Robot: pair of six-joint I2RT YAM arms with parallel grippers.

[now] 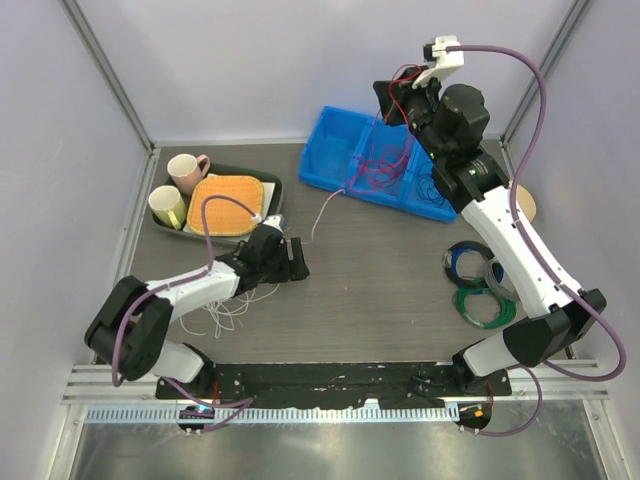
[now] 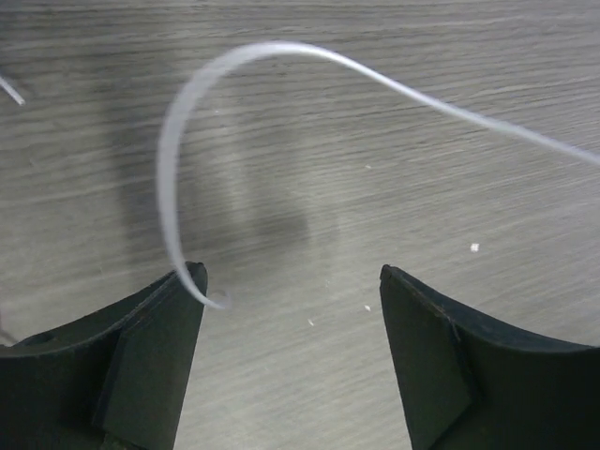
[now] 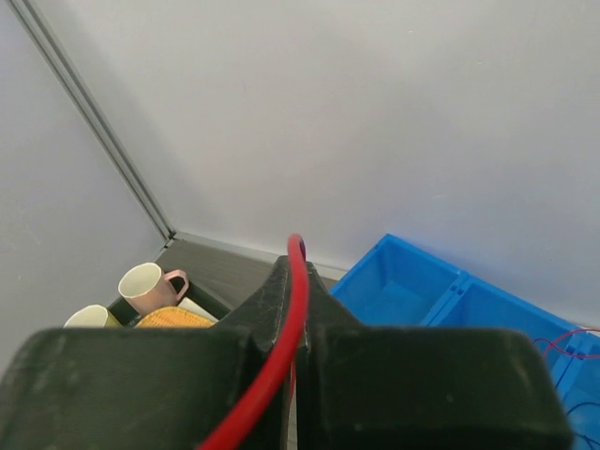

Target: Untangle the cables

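Between the clenched fingers of the right gripper, a red cable is being pinched, rising just past the tips, with the blue bin lying beyond and below them. Between the spread, released fingers of the left gripper, a white cable is curling over the table, its end sitting at one fingertip's inner edge.

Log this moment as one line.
left gripper: open, white cable end at one fingertip, ungripped | right gripper: shut on red cable, raised over blue bin | status: untangling unfinished
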